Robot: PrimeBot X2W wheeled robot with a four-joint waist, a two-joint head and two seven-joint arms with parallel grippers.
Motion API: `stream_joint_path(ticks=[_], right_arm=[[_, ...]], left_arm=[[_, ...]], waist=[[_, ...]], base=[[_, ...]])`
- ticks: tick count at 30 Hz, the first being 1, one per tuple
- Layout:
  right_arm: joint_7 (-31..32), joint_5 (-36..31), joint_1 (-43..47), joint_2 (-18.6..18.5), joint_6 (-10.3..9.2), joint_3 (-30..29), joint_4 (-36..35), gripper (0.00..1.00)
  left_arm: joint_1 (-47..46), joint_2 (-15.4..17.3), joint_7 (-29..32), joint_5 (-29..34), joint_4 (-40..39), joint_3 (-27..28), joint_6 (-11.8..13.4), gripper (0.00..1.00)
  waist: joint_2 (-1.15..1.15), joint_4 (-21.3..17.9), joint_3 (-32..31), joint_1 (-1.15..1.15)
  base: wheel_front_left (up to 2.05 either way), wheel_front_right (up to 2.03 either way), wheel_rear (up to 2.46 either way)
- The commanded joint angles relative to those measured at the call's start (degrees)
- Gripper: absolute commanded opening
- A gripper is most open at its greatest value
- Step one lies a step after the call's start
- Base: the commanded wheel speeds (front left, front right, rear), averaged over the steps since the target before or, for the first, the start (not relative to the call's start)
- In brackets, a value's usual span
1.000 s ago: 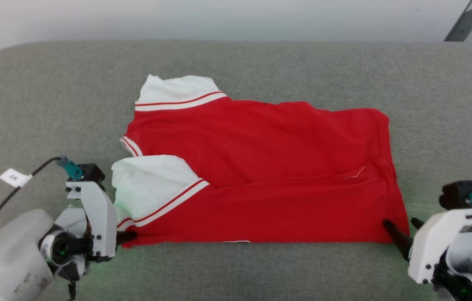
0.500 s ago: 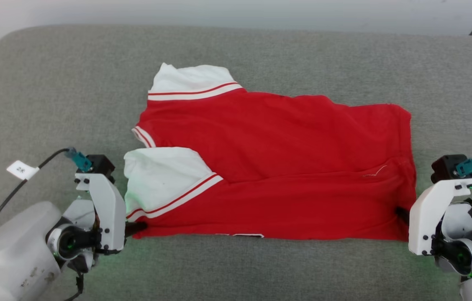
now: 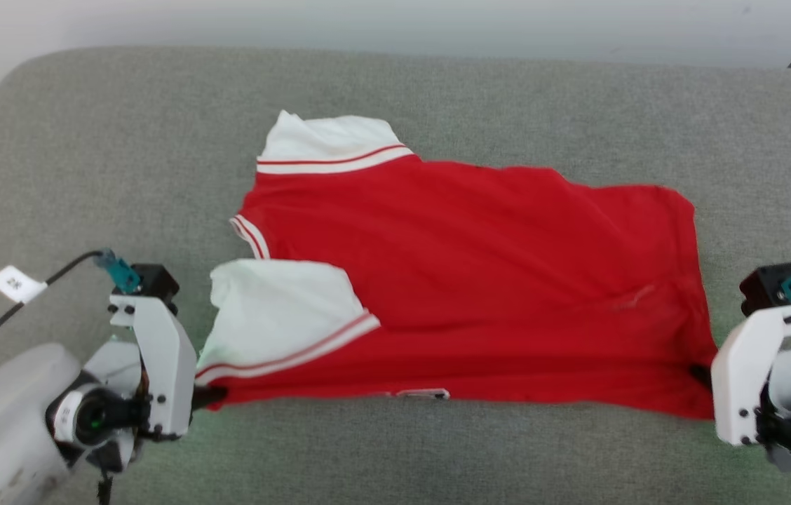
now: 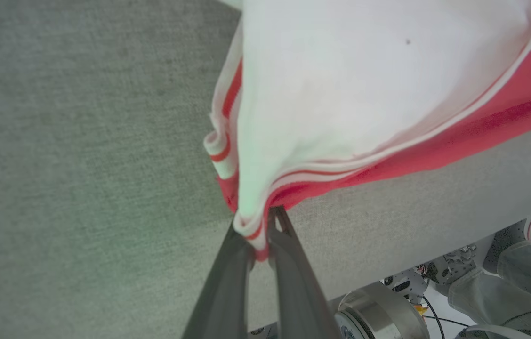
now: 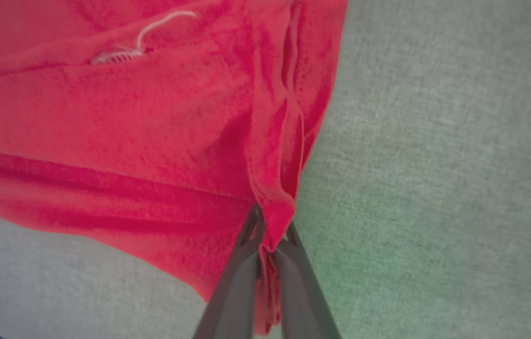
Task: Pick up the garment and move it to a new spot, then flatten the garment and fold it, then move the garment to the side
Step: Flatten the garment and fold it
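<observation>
Since half a second ago both arms have drawn outward, stretching the garment's near edge wider between them.

Head view: the garment [image 3: 479,280] lies mid-frame on the grey worktop [image 3: 437,91], red body to the right, white sleeves [image 3: 276,315] at left. The left pincer [image 3: 217,396] at lower left and the right pincer [image 3: 700,375] at lower right each meet a near corner, tips largely hidden by white mounts [image 3: 157,365] and cloth.

Left wrist view: the left pincer [image 4: 258,230] is clamped on the striped sleeve corner. Blurred machinery [image 4: 378,310] is cut off at lower right.

Right wrist view: the right pincer [image 5: 268,230] is clamped on the red hem corner. A loose white thread [image 5: 162,21] shows at top.
</observation>
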Motion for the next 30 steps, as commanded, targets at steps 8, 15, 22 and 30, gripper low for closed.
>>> stream_joint_path(ticks=[8,15,22,30], right_arm=[[7.44,2.07,7.18,-3.76,-0.19,-0.95,-8.27,0.0],[10.77,2.75,13.05,-3.98,-0.19,-2.74,-13.36,0.0],[8.76,1.86,16.13,-1.8,-0.18,-2.33,-12.45,0.0],[5.67,2.16,14.25,-1.7,-0.18,-1.52,-11.1,1.0]], left_arm=[[4.01,7.09,1.53,0.36,-13.62,-1.03,7.32,0.0],[8.33,10.27,0.26,0.41,-22.71,-2.49,11.67,0.0],[11.8,8.44,-1.7,0.81,-21.63,-4.09,11.73,0.15],[9.97,6.71,-1.95,1.63,-17.5,-3.73,10.05,1.0]], waist=[[0.0,0.23,-1.79,0.0],[0.0,0.11,-2.31,0.0],[0.0,-0.13,-2.34,0.0],[0.0,-1.02,-2.2,0.0]], base=[[0.0,0.0,0.0],[0.0,0.0,0.0],[0.0,0.0,0.0],[0.0,0.0,0.0]])
